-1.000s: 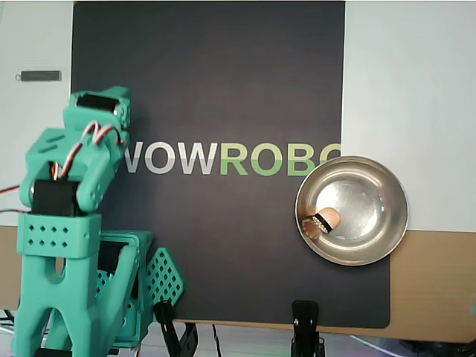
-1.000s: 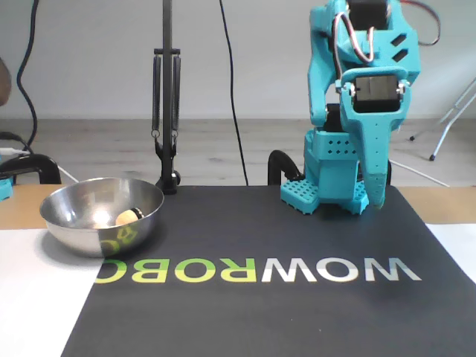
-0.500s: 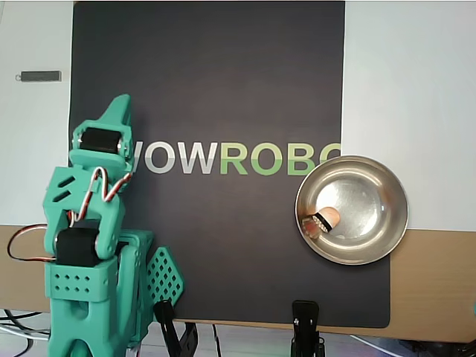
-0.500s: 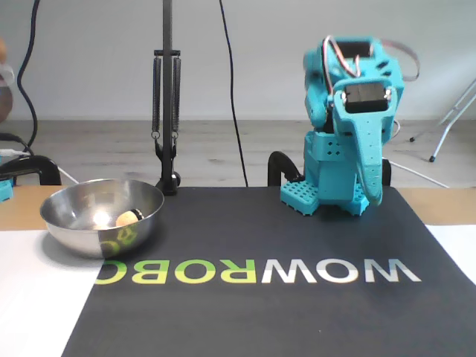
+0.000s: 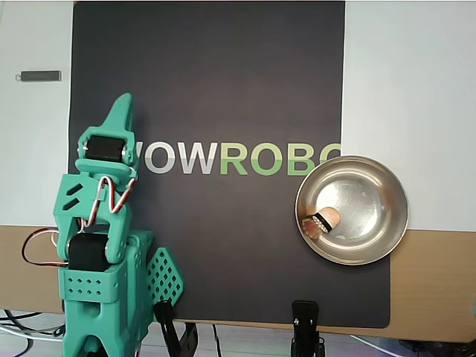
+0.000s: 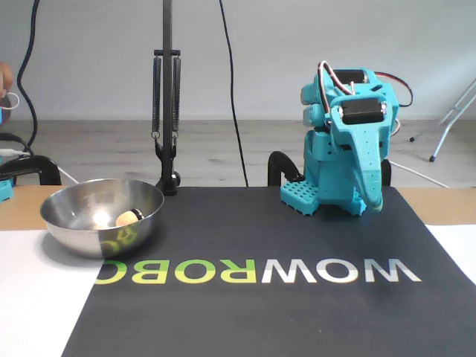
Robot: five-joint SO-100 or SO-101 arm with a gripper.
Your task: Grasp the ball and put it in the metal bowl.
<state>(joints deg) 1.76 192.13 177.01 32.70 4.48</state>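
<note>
The ball (image 5: 329,217) lies inside the metal bowl (image 5: 387,193), near its left wall in the overhead view, so the task looks finished. The arm is folded at its base, well apart; its tool (image 5: 123,111) looks closed and empty. On the black mat (image 5: 223,89) of the worktop (image 5: 416,74) nothing blocks the way

- Overhead view: bright, even daylight; soft glare on the metal bowl (image 5: 352,210).
- Fixed view: slightly hazy, washed-out background; mat (image 6: 260,297) lettering mirrored on bowl wall.
</note>
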